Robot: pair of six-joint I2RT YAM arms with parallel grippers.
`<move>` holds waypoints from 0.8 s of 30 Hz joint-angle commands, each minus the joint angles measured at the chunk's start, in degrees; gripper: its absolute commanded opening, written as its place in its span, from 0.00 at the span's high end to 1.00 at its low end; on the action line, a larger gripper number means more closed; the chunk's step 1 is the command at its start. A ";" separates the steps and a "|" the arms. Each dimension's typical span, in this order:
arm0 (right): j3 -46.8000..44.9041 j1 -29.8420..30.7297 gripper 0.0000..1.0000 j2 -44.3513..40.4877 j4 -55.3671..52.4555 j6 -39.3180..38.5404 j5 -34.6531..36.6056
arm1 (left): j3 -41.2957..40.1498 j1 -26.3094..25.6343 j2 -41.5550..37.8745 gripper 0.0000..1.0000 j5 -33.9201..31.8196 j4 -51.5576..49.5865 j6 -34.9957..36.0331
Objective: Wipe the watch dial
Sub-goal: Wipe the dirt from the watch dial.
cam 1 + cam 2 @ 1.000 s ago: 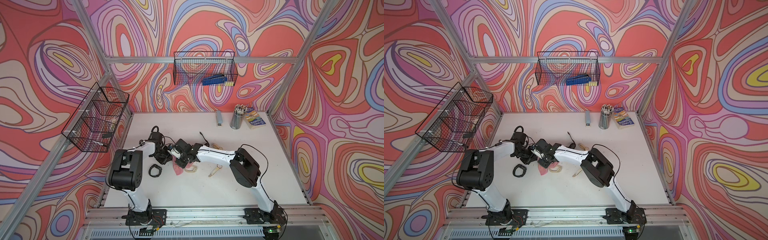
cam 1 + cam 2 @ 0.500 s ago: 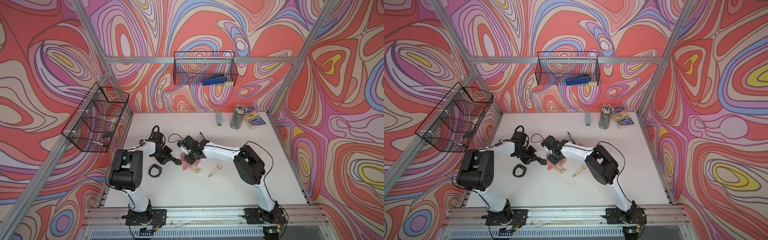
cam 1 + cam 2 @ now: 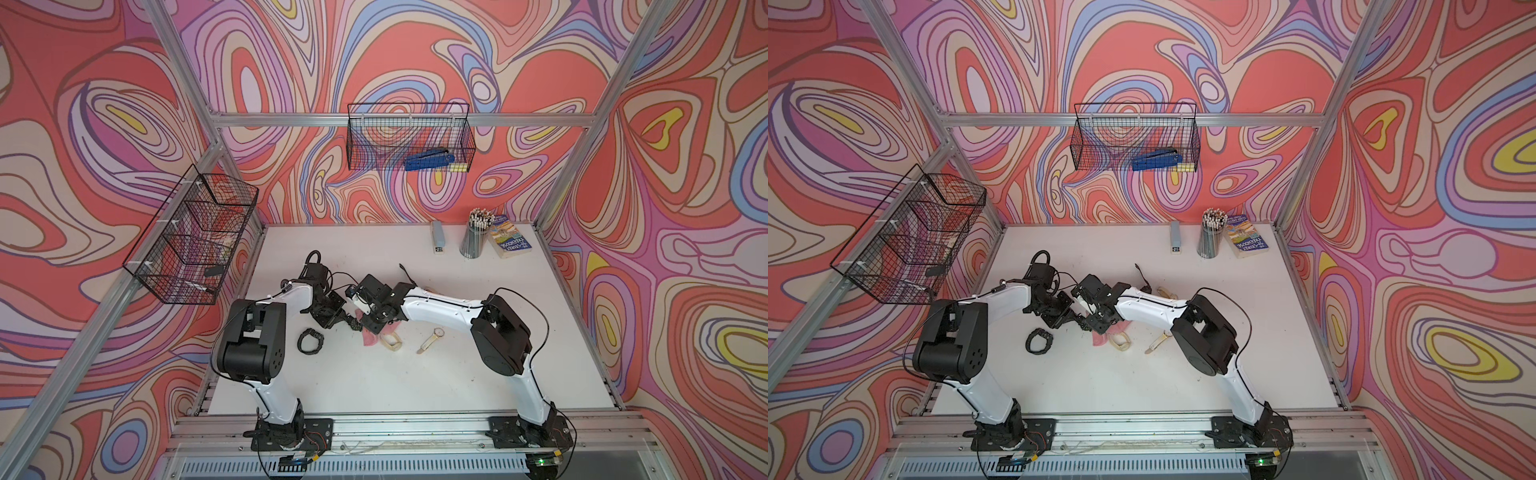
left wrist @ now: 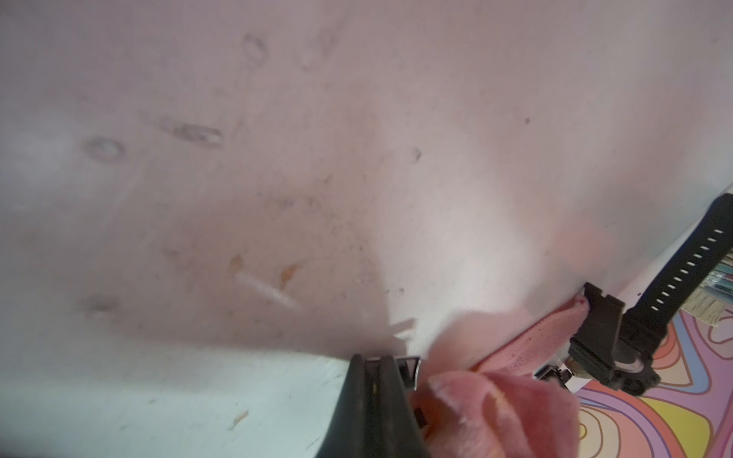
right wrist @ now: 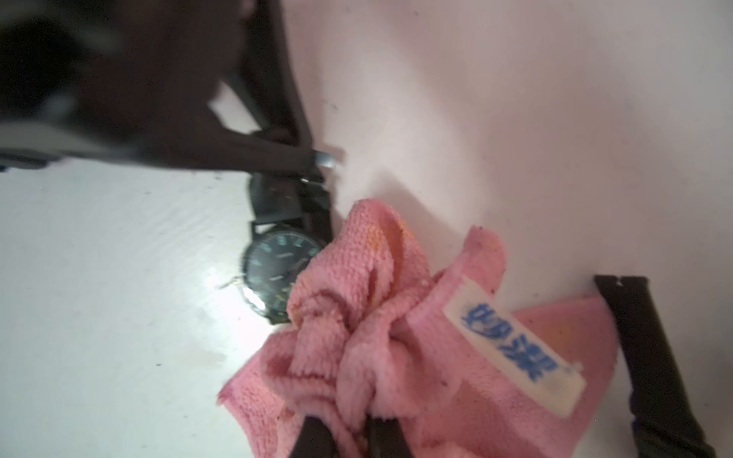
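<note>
Right gripper point(image 5: 349, 436), clenched on pink cloth point(image 5: 380, 337), has swung back toward nine o'clock; cloth now overlaps watch dial point(image 5: 275, 259), whose strap point(image 5: 277, 198) left gripper point(image 5: 311, 158) pinches.

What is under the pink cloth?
The pink cloth covers one edge of the black watch dial; the rest of the dial shows. Anything else below the cloth is hidden.
</note>
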 commanded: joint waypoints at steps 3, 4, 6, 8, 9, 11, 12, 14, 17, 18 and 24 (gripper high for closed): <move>0.41 0.87 1.00 1.84 3.59 0.64 -5.28 | -0.53 -0.58 -1.28 0.96 -1.03 0.42 -0.52; 0.50 0.88 1.00 2.35 3.38 0.49 -6.11 | -0.53 -0.70 -1.28 0.96 -1.09 0.45 -0.48; 0.55 1.14 1.00 3.88 2.27 0.25 -6.01 | -0.44 -0.71 -1.29 0.96 -1.13 0.46 -0.62; 1.62 1.12 1.00 5.73 -0.44 1.42 -3.78 | -0.38 -0.71 -1.37 0.96 -1.17 0.31 -0.57; 1.39 0.94 1.00 6.17 -1.10 1.95 -2.70 | -0.35 -0.71 -1.46 0.96 -1.29 0.28 -0.53; 0.28 0.51 1.00 6.14 -1.82 2.82 -1.54 | -0.19 -0.71 -1.55 0.96 -1.43 0.05 -0.40; -0.28 0.10 1.00 5.92 -2.34 3.53 -1.17 | -0.11 -0.71 -1.59 0.96 -1.38 -0.06 -0.24; -1.49 -1.49 1.00 5.26 -2.88 5.38 -1.49 | -0.02 -0.71 -1.77 0.96 -1.46 -0.10 -0.06; -3.36 -2.23 1.00 4.00 -4.84 4.70 2.31 | -0.01 -0.71 -2.07 0.96 -1.77 -0.52 0.24; -4.49 -2.19 1.00 3.48 -5.00 4.40 2.62 | -0.01 -0.71 -2.24 0.96 -1.92 -0.52 0.27; -8.02 -2.62 1.00 0.69 -5.92 3.57 5.84 | -0.68 -0.71 -2.84 0.96 -1.90 0.23 0.35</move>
